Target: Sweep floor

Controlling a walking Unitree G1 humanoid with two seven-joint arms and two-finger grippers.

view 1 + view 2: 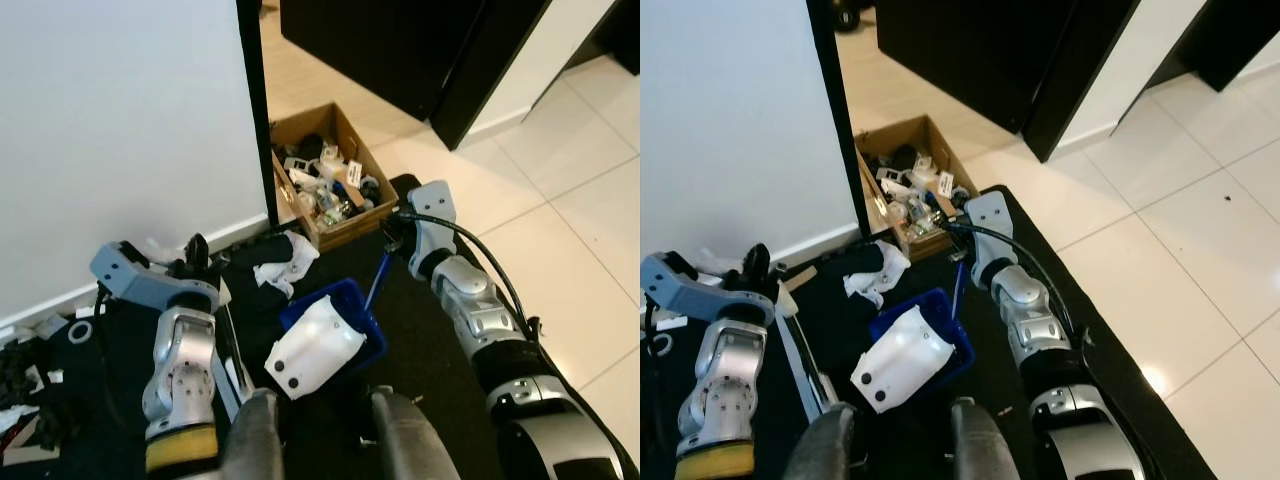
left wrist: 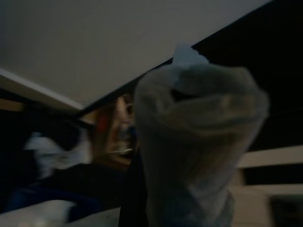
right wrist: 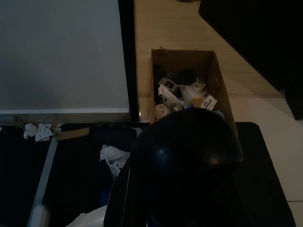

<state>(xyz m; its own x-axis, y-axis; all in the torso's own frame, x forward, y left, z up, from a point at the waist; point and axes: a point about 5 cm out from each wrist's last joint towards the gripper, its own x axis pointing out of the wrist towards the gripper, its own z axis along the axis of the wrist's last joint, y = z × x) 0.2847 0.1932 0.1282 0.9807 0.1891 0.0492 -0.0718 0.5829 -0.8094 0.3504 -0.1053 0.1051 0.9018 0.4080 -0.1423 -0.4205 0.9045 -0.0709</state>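
On the black mat, a blue dustpan (image 1: 345, 325) sits by crumpled white paper (image 1: 283, 262).
Right gripper (image 1: 395, 238) grips the dustpan's blue handle (image 1: 375, 283); left gripper's (image 1: 195, 255) fingers can't be told. Keep the pan low, lip toward the scraps.

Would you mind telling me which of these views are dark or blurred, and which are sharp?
Both eye views are bright and sharp: the cardboard box and blue dustpan read clearly. The left wrist view is dim and blurred, with a pale soft shape up close. The right wrist view is dark low down, but sharp on the box.
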